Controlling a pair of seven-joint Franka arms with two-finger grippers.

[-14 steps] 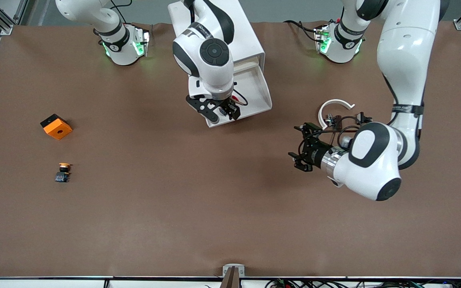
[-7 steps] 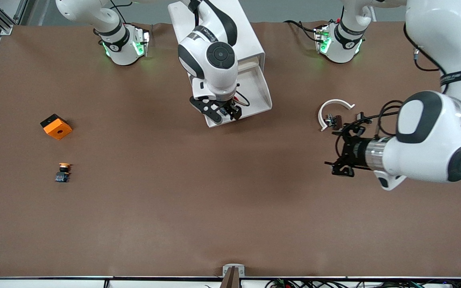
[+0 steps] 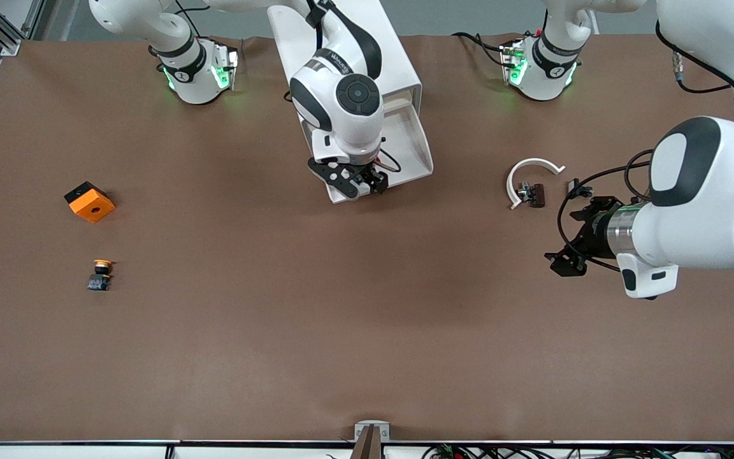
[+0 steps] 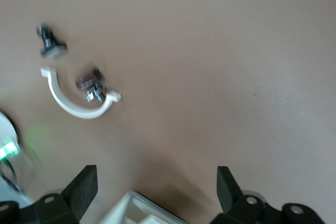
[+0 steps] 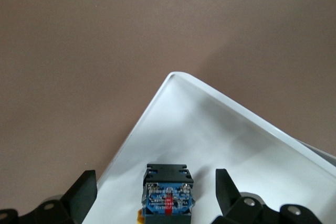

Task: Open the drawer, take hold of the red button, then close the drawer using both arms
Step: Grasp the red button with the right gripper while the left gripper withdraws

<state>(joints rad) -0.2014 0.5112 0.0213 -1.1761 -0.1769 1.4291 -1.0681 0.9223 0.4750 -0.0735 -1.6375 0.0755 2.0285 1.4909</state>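
Button (image 5: pixel 168 196) in open drawer (image 5: pixel 220 145), between spread right pincer (image 5: pixel 157 203) fingers.

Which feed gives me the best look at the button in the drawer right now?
The right wrist view: the button lies on the white floor of the drawer, between the open fingers of the right claw. In the front view the right claw hides it. The left wrist view shows a drawer corner, no button.
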